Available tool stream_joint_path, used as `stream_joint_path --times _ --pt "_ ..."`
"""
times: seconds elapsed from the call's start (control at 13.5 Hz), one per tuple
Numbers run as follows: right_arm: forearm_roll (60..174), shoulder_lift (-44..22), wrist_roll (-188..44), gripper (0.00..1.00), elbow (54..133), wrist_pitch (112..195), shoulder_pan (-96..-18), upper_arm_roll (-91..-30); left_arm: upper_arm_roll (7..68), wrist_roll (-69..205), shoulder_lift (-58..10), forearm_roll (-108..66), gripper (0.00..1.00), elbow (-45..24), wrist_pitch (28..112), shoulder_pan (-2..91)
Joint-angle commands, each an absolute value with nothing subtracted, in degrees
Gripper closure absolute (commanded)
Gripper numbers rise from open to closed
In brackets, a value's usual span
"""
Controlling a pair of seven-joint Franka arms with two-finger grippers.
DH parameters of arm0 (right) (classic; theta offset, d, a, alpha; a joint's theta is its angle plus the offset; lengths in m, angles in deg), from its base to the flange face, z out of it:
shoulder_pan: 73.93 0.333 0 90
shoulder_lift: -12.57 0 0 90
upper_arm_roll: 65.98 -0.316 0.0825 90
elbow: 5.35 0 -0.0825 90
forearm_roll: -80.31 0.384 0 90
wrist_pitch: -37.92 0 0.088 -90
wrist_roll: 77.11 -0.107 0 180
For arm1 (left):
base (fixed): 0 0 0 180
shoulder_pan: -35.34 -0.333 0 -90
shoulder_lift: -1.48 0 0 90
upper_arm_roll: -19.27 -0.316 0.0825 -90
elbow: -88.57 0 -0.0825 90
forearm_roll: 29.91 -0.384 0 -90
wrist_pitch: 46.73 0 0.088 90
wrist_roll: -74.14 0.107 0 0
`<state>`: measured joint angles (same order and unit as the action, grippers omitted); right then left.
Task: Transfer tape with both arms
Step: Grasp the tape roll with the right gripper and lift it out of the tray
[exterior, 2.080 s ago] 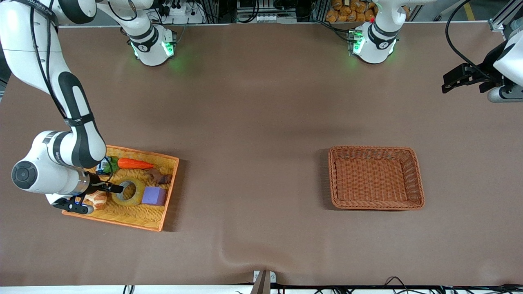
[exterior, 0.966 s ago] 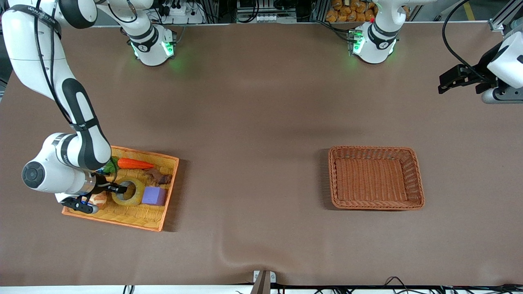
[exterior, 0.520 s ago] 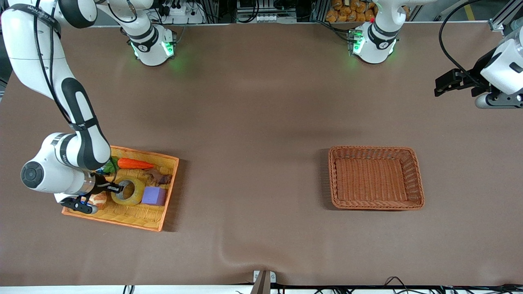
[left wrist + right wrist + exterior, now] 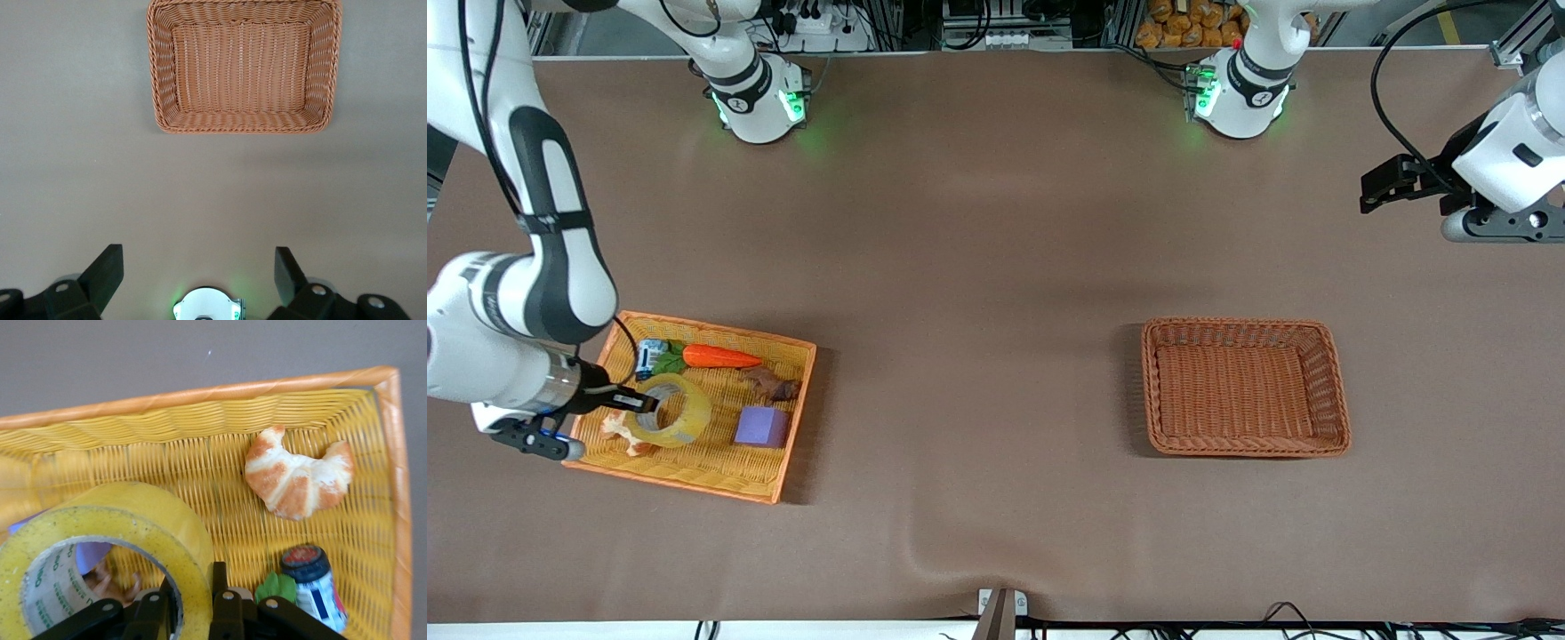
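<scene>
Over the yellow tray [image 4: 778, 462], R end effector [image 4: 639, 402] is gripping the tape [image 4: 671, 411] w/ narrow fingers, croissant [image 4: 298, 477] at tape's 9 o'clock; L end effector [image 4: 1380, 188] is waiting spread wide over counter [image 4: 996, 267].

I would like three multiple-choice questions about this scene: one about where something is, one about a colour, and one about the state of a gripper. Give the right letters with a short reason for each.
1. Where is the tape?
A. in the brown wicker basket
B. on the bare table
C. over the yellow tray, held up by a gripper

2. What colour is the cube in the yellow tray?
A. purple
B. green
C. red

3. What is the state of the left gripper?
A. shut on the tape
B. open, holding nothing
C. shut on the carrot

Answers:
1. C: the right gripper clamps the roll's wall, and the right wrist view shows it tilted above the tray floor and the croissant.
2. A: the block beside the tape is purple.
3. B: in the left wrist view its fingers stand apart over bare table, with the brown basket empty.
</scene>
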<state>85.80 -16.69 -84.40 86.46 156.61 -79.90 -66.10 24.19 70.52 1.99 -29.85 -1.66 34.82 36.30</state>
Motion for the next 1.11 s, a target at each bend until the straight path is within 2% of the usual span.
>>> stream_joint_path --times 0.0,0.22,0.59,0.89,1.04 --pt "86.29 -14.24 -86.24 1.00 86.67 153.33 -79.12 -67.12 24.63 69.31 1.40 -29.12 0.00 -1.52 35.36 36.66" --pt "86.38 -13.62 -95.80 1.00 85.97 151.92 -73.86 -67.92 25.24 69.31 0.87 -29.12 0.00 -1.52 35.97 36.66" --pt "86.38 -14.67 -119.09 1.00 83.86 152.62 -57.87 -67.83 27.26 69.13 -1.23 -29.21 0.00 -1.43 37.38 37.28" --pt "88.56 -15.90 -129.29 1.00 83.77 153.75 -47.85 -67.74 31.73 66.25 -4.92 -29.12 0.00 -1.43 40.54 37.37" --pt "89.02 -18.09 -137.01 1.00 83.77 157.61 -42.84 -67.74 34.28 62.65 -6.07 -29.12 0.00 -1.43 41.42 37.80"
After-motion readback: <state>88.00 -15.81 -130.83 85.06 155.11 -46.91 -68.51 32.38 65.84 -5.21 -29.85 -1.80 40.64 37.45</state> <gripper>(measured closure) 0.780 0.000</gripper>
